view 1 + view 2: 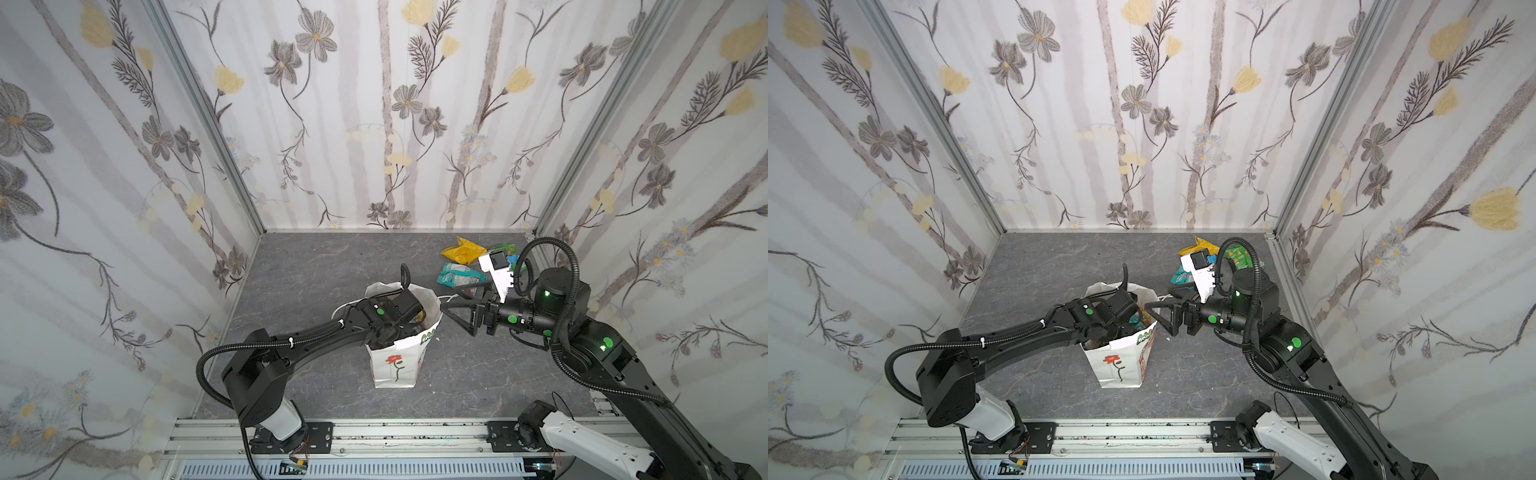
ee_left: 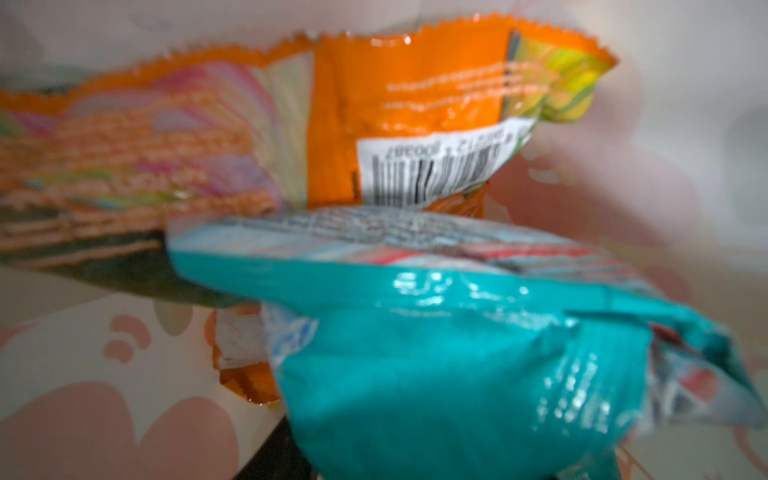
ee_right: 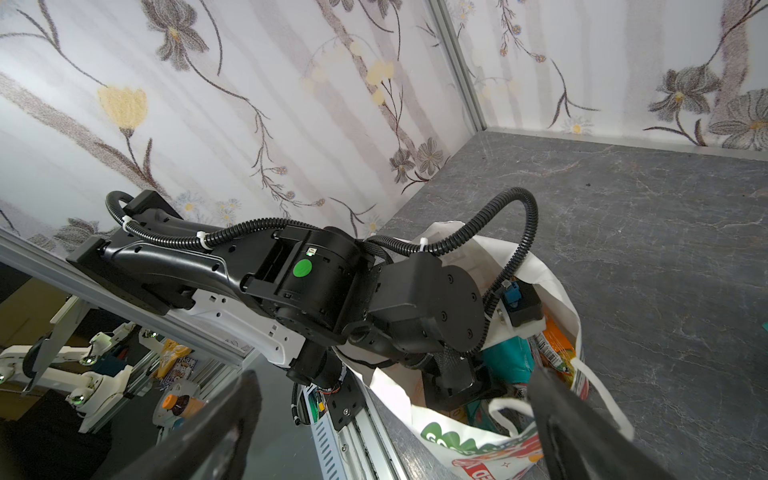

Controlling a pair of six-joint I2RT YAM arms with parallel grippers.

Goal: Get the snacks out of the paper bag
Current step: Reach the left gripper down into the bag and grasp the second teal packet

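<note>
The paper bag (image 1: 395,365) stands upright near mid-surface. My left pincer (image 3: 461,382) is inside it, close against a teal packet (image 2: 457,353), with an orange packet (image 2: 395,104) behind. I cannot tell how far the left jaws are closed, as they are hidden. My right pincer (image 1: 455,309) is spread wide and empty at the bag's right rim.

Procedure:
1. Grip the teal packet by a crimped edge.
2. Lift straight up, clear of the rim.
3. Deposit it beside the yellow packet (image 1: 461,249), near the far right corner.
</note>
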